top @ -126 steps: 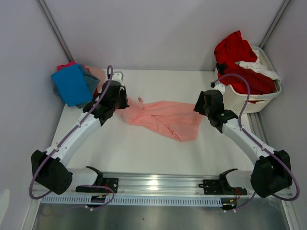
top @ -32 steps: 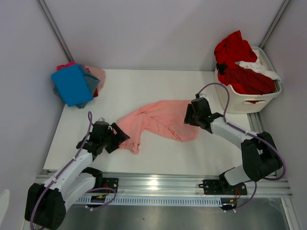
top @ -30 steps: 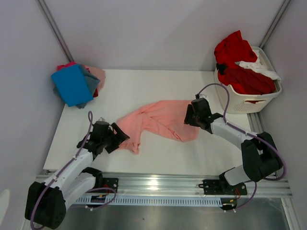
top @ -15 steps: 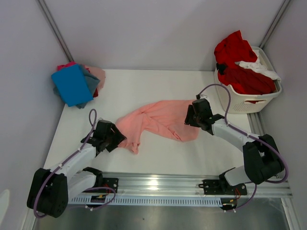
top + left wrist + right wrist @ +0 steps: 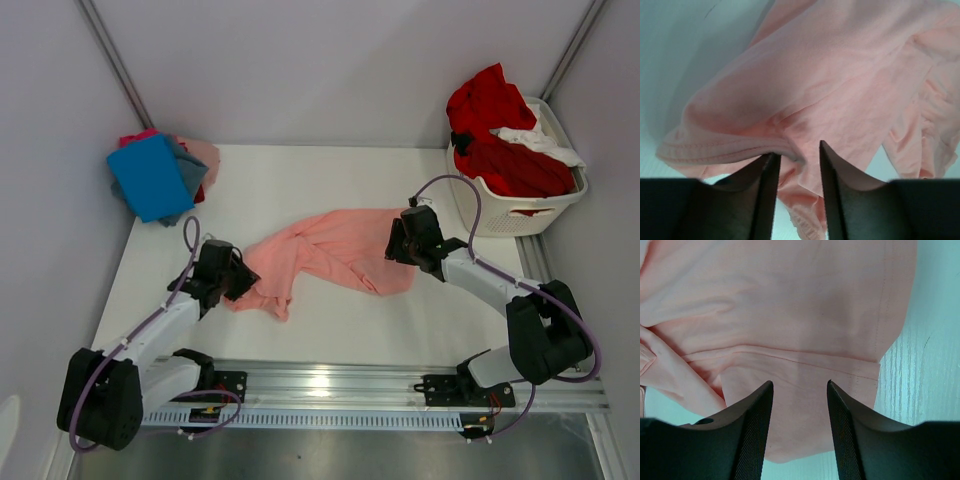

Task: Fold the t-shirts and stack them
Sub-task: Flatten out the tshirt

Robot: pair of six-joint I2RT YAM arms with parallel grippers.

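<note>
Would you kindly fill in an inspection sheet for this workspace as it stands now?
Surface: white table, no stains seen.
Job's things: salmon-pink t-shirt crumpled mid-table, unfolded; blue t-shirt tops a pile at far left; red t-shirts and a white t-shirt heaped in the basket.
Clutter: white laundry basket at far right; otherwise nothing seen.
Claws: left claw at the salmon shirt's hem, fingers slightly apart, grip unclear; right claw open over its other end.
Cables: purple cable loops off each arm, none seen snagged.
Surroundings: grey walls; metal rail along the near edge.
</note>
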